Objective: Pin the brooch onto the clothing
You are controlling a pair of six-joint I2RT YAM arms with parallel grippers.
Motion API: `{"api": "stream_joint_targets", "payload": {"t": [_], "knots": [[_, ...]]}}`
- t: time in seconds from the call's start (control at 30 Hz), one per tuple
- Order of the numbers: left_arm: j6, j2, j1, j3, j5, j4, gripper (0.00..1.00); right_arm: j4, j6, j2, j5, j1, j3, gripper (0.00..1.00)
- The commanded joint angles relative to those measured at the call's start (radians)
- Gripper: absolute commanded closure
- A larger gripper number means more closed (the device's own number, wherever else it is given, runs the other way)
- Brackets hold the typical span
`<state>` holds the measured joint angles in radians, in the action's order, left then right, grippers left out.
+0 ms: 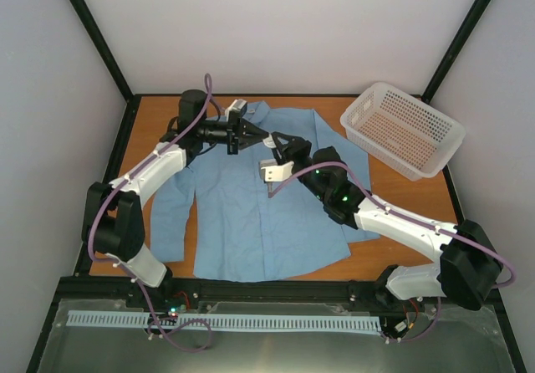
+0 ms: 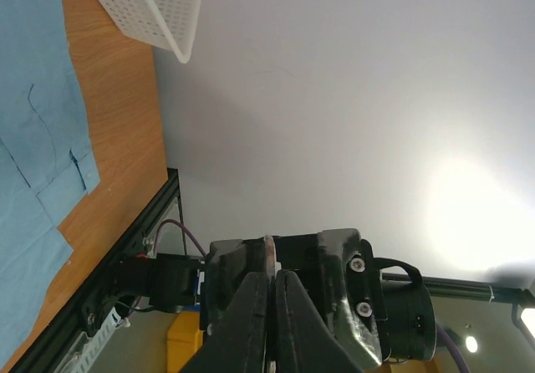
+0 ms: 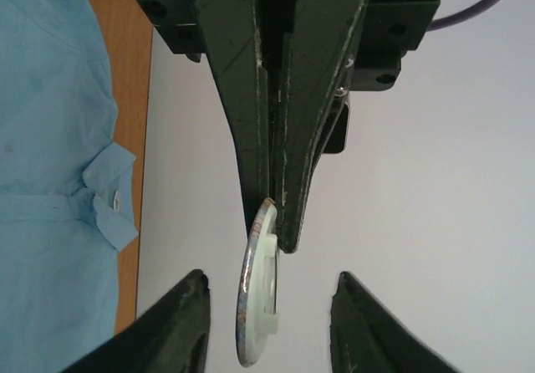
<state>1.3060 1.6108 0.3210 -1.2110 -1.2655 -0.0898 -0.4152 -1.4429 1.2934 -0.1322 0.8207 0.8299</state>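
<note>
Leftmost: left end effector (image 3: pixel 276 218), jaws closed tight on the upper rim of the brooch (image 3: pixel 255 306), a round disc held edge-on in the air over the upper part of the clothing (image 1: pixel 251 214).
Next: right end effector (image 3: pixel 269 293), jaws parted, one finger on either side of the brooch, touching neither face.
Beneath: the clothing, a light blue shirt spread flat on the orange surface (image 1: pixel 418 197).
Far right: white perforated basket (image 1: pixel 401 130), near the shirt.

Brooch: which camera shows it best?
Right wrist: the brooch hangs close, nearly edge-on, top rim pinched by the left gripper. Left wrist shows a sliver between its jaws; top view, too small to tell.
</note>
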Motion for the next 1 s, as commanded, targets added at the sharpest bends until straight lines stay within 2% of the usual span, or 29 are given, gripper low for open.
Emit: {"api": "stream_joint_targets", "payload": {"t": [0.0,0.07,0.1,0.13,0.23,0.33,0.43,0.6,0.73,0.8,0.97], "knots": [[-0.049,-0.001,0.012,-0.054,0.006,0.018,0.99,-0.046,0.055,-0.023,-0.024,0.011,0.031,0.46],[-0.067,-0.013,0.007,-0.054,0.033,0.022,0.99,-0.02,0.116,-0.041,-0.047,0.011,0.025,0.11],[-0.078,-0.019,0.003,-0.054,0.048,0.026,0.99,-0.009,0.146,-0.056,-0.063,0.011,0.019,0.02],[-0.089,-0.027,-0.004,-0.052,0.067,0.025,0.99,0.022,0.191,-0.076,-0.071,0.011,0.015,0.0],[-0.122,-0.058,-0.029,-0.048,0.126,0.004,0.99,0.211,0.365,-0.154,-0.045,0.011,0.015,0.0],[-0.134,-0.096,-0.049,-0.031,0.201,-0.051,0.99,0.362,0.613,-0.234,0.008,0.009,-0.01,0.0],[-0.13,-0.132,-0.063,0.0,0.26,-0.118,0.99,0.462,0.934,-0.282,0.056,0.006,-0.002,0.0],[-0.075,-0.196,-0.069,0.081,0.342,-0.297,0.99,0.582,1.529,-0.229,0.185,-0.06,0.157,0.0],[-0.064,-0.241,-0.069,0.119,0.398,-0.4,0.99,0.564,1.957,-0.143,0.451,-0.237,0.281,0.0],[-0.081,-0.262,-0.069,0.129,0.422,-0.418,0.99,0.531,2.117,-0.105,0.584,-0.333,0.325,0.02],[-0.046,-0.292,-0.067,0.184,0.423,-0.54,0.99,0.404,2.307,0.015,0.862,-0.376,0.436,0.09]]}}
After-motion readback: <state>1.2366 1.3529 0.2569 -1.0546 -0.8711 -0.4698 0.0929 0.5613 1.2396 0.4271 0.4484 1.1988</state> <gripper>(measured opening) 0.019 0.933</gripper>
